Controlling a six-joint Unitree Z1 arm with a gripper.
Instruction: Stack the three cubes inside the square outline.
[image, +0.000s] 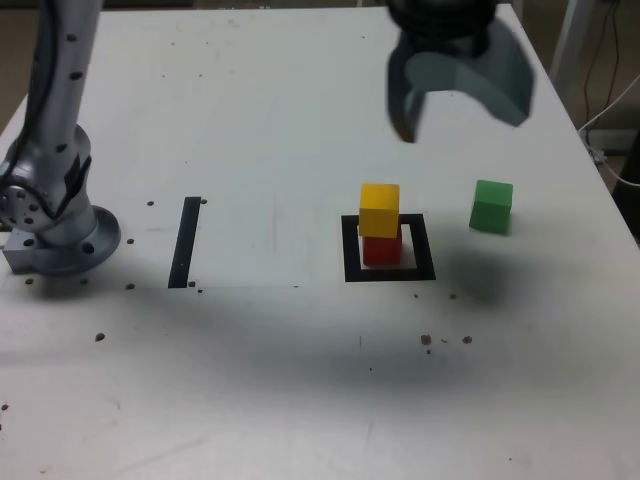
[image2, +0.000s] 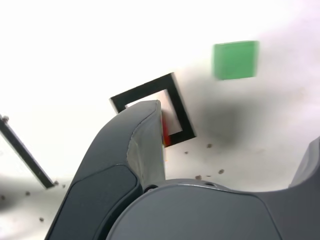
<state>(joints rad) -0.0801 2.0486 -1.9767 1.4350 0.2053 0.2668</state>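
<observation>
Overhead, the gripper (image: 455, 105) hangs wide and empty; yellow cube (image: 379, 209) tops red cube (image: 381, 249) inside the square outline (image: 351, 250), green cube (image: 491, 206) apart.

three cubes: one red cube (image: 381, 249), one yellow cube (image: 379, 209), one green cube (image: 491, 206); one square outline (image: 389, 273), seemingly one black strip (image: 185, 241).

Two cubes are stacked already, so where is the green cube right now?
In the exterior view the green cube sits alone on the table, outside the square outline, to the right of the yellow cube stacked on the red cube.
</observation>
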